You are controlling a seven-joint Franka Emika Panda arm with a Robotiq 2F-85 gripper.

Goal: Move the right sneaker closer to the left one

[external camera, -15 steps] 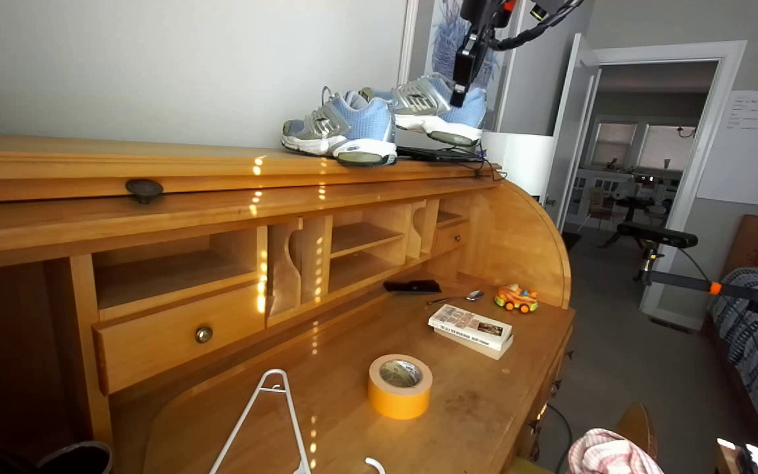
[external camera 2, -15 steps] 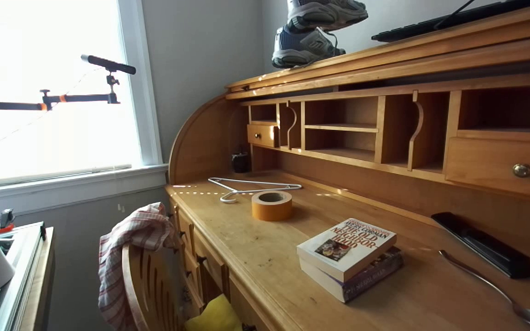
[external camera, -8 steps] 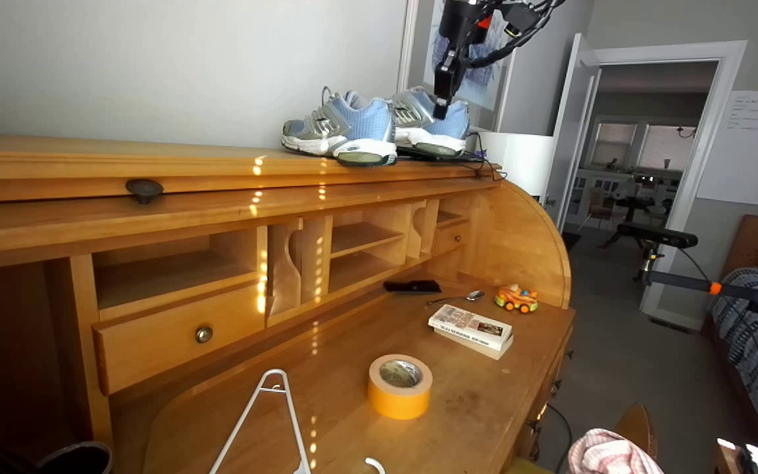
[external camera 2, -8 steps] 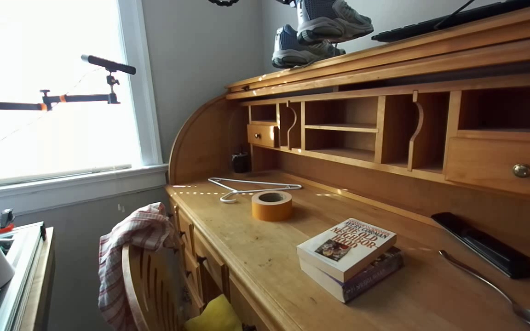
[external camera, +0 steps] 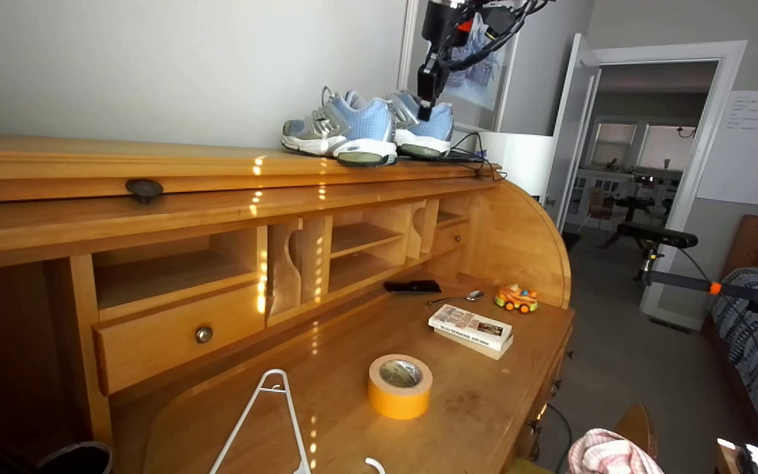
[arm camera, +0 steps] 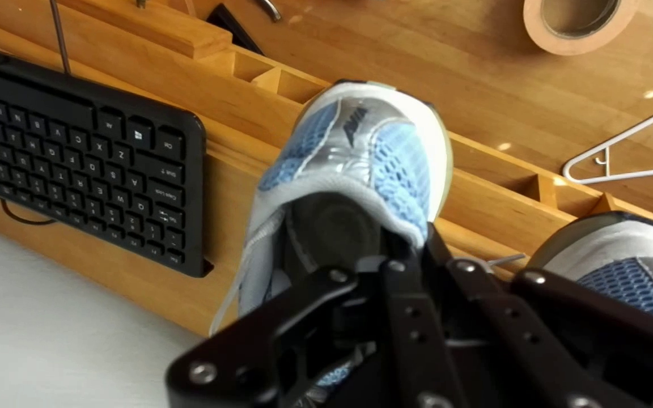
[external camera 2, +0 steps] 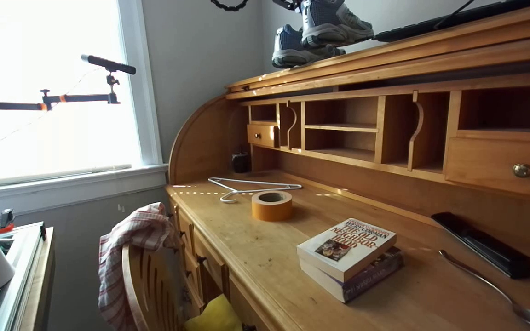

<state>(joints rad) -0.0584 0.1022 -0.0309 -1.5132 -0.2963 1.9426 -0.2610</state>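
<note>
The right sneaker (external camera 2: 336,25) hangs just above the desk top (external camera: 155,150), near the left sneaker (external camera: 346,128), its collar (arm camera: 329,182) pinched in the gripper (arm camera: 424,245). Likely light and soft, it may swing; the collar seems a good hold.

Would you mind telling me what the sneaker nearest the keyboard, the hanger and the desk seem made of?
Sneaker: probably synthetic; blue mesh shows open holes, silvery overlays shine.
Hanger: likely smooth plastic, by its even white bars, though coated metal is possible.
Desk: wood, apparently varnished, with visible grain and soft sheen.
</note>
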